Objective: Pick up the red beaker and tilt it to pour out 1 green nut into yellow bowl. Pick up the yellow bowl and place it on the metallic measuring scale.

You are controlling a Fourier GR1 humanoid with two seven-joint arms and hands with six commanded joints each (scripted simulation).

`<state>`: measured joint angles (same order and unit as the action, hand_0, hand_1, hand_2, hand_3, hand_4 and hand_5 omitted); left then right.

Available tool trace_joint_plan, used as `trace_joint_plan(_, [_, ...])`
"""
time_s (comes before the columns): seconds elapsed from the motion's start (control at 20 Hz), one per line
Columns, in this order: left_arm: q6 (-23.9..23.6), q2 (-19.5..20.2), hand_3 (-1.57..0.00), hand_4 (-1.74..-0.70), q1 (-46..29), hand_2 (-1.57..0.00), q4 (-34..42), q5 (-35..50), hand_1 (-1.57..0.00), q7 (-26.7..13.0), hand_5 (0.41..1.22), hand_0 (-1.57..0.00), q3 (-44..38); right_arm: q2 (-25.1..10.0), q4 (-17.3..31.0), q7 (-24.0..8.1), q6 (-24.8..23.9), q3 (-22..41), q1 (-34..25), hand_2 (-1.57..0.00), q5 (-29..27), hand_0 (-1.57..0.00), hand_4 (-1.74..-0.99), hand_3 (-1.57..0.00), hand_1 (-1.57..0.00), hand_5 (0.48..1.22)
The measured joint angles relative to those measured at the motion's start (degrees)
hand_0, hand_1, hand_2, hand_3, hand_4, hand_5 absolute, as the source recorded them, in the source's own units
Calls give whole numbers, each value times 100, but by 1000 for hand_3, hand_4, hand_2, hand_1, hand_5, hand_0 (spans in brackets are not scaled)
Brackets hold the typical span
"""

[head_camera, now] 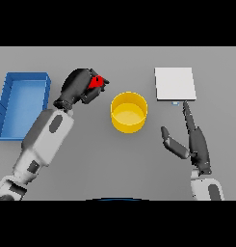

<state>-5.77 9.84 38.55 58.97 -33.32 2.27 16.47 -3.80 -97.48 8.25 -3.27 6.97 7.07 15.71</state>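
At ten o'clock from the yellow bowl (129, 112): left hand (80, 87) curled round the red beaker (96, 82), held beside the bowl rather than over it, mouth toward it, so pouring looks near. No nut visible. At two o'clock, well apart: metal scale (174, 83), waiting for the bowl. At four o'clock: right hand (192, 142), fingers straight, empty, idle. Far left: blue tray (8, 103).

Single head view, looking steeply down from above the near edge of the grey worktop (114, 164). Facing away from the body, arms entering from the lower edge. Framed at middle distance, blue tray (8, 108) at left, metallic scale (175, 83) at right.
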Motion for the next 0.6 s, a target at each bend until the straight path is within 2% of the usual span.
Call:
trace_joint_plan(0.1, [236, 122, -1566, -1739, 375, -1567, -88, -487, -1567, -266, 1166, -1567, 427, 13, -26, 93, 52, 25, 33, 1, -38, 1, -1062, 1, 1, 690])
trace_joint_plan(0.3, [956, 338, -1569, -1740, 1093, -1569, -388, -1230, -1570, -398, 1199, -1569, 1203, 7, -19, 42, 52, 43, -22, 1, 4, 1, -1068, 1, 1, 689])
trace_joint_plan(0.45, [1507, 419, -1570, -1612, 1517, -1570, -635, -1673, -1570, -312, 1210, -1570, 1768, -9, -78, 111, 83, 56, 35, 1, -10, 1, -1063, 1, 1, 681])
trace_joint_plan(0.5, [1680, 410, -1570, -1582, 1638, -1570, -698, -1834, -1570, -312, 1212, -1570, 1951, 31, -91, 40, 100, 44, -20, 1, -81, 1, -1063, 1, 1, 681])
trace_joint_plan(0.6, [1939, 386, -1570, -1637, 1909, -1571, -944, -2180, -1571, -283, 1215, -1571, 2245, 51, -62, -31, 111, 22, -22, 1, -132, 1, -1057, 1, 1, 674])
